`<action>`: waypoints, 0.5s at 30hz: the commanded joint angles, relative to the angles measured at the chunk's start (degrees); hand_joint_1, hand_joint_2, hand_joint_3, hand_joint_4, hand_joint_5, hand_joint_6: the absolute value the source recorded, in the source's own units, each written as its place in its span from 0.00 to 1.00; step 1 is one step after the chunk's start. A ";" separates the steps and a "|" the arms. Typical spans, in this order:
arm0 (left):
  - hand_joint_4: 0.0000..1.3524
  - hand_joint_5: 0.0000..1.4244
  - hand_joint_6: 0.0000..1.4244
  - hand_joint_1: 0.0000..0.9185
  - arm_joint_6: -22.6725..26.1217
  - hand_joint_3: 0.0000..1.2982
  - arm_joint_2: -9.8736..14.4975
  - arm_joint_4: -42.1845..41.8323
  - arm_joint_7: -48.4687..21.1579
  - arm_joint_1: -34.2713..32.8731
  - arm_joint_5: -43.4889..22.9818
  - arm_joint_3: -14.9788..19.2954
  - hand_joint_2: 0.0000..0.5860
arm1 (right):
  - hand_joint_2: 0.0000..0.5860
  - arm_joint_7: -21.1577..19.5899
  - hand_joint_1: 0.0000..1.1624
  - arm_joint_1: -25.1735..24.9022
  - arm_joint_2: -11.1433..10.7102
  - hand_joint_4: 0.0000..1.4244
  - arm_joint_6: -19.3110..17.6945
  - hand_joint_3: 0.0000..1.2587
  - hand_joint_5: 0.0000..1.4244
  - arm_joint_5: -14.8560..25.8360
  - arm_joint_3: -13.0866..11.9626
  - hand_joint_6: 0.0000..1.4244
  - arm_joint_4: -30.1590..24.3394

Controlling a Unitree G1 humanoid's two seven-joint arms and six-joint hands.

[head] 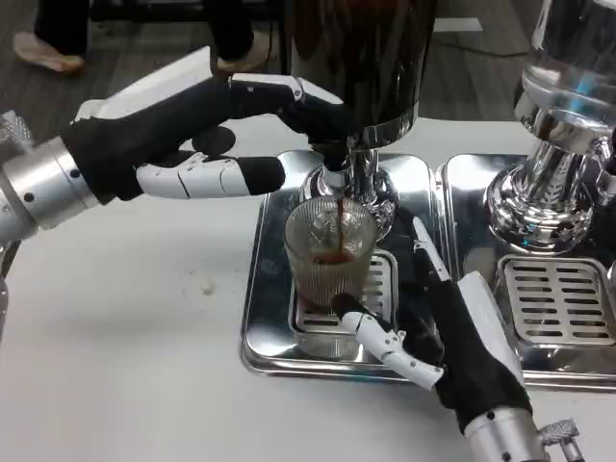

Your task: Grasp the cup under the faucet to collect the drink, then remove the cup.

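A ribbed clear glass cup (330, 258) stands upright on the slotted drip grate (377, 289) of a shiny steel tray (265, 289), directly under the faucet (337, 178) of a dark drink dispenser (361, 58). A thin dark stream (338, 217) runs from the faucet into the cup, and a shallow layer of brown liquid with foam sits inside it. The left hand (192, 135) reaches in from the left at the height of the spout, its upper fingers (308, 106) lying against the faucet lever area just below the dispenser body, while a lower finger (217, 176) stretches toward the tap without touching the cup. The right hand (452, 342) comes up from the lower right over the tray, spread wide: one finger (375, 335) points at the base of the cup and looks to be touching or just beside it, another (430, 258) rises to the cup's right, apart from the glass. It grips nothing. To the right, a second dispenser (563, 125) with a chrome base stands on its own tray (462, 192) with a grate (558, 298). Everything rests on a white table (125, 346).
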 commanded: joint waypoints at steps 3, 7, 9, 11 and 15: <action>0.26 0.26 0.23 0.00 0.16 0.27 0.27 -1.25 -1.14 1.33 0.19 -0.85 0.13 | 0.33 0.02 0.42 -2.47 1.06 0.00 0.33 0.00 0.00 0.32 0.06 0.15 2.67; 0.26 0.27 0.23 0.00 0.28 0.27 0.30 -1.31 -1.13 1.42 0.12 -0.77 0.14 | 0.33 -0.03 0.43 -3.51 1.29 0.00 0.53 0.00 0.00 0.16 0.07 0.15 3.75; 0.26 0.27 0.23 0.00 0.37 0.27 0.32 -1.34 -1.12 1.47 0.09 -0.74 0.15 | 0.32 0.17 0.45 -4.29 1.41 0.00 0.88 0.00 0.00 0.15 0.10 0.15 4.41; 0.27 0.27 0.23 0.00 0.46 0.28 0.36 -1.35 -1.04 1.49 0.16 -0.71 0.16 | 0.32 0.34 0.46 -4.88 1.50 0.00 1.14 0.00 0.00 0.33 0.10 0.16 4.89; 0.27 0.27 0.23 0.00 0.63 0.28 0.35 -1.60 -1.08 1.65 0.04 -0.67 0.17 | 0.32 0.49 0.46 -6.11 1.75 0.00 1.91 0.00 0.00 0.34 0.18 0.16 5.69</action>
